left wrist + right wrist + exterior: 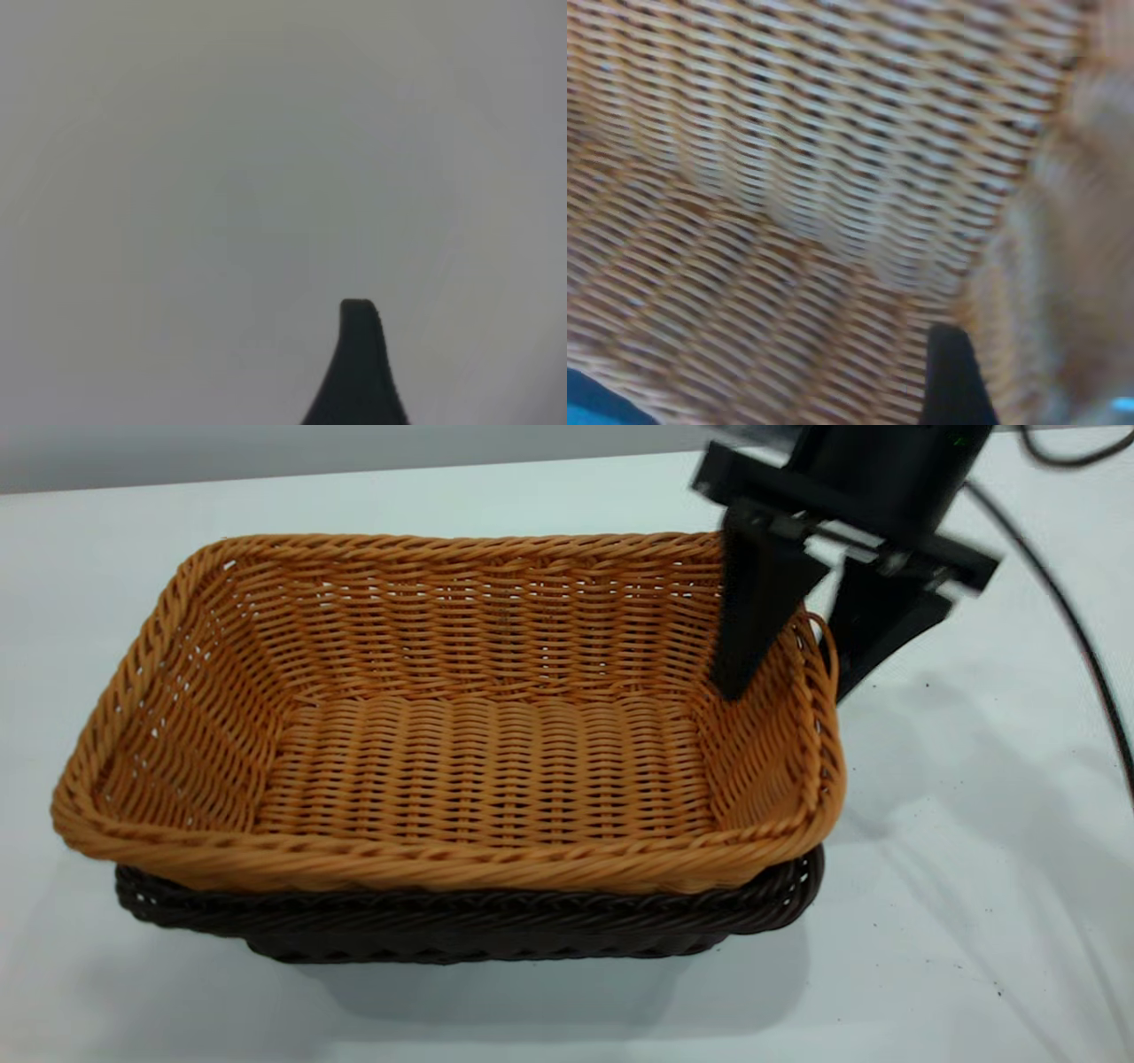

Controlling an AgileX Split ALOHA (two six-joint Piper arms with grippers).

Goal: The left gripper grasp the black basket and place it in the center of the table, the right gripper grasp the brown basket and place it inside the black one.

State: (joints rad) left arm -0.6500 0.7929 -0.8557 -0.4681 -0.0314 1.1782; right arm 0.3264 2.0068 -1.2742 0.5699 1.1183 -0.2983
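Right gripper (793, 677) straddling right end wall of brown basket (461, 779) — one finger inside, one outside, gap to the rim visible, so released, not clenched. Brown basket nested in black basket (461, 930), tilted, left end riding high. Best lifted straight up, clear of loose strand. Left gripper (359, 372): one finger visible, state unclear. White table (974, 921) — specked, grey wall behind.

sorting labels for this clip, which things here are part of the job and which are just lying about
Part of the job:
- brown basket, sitting in the black one
- black basket, underneath
- table
- right pincer, straddling the brown basket's end wall
- left pincer, one finger seen over bare table

Just lying about:
- black cable
- dark specks
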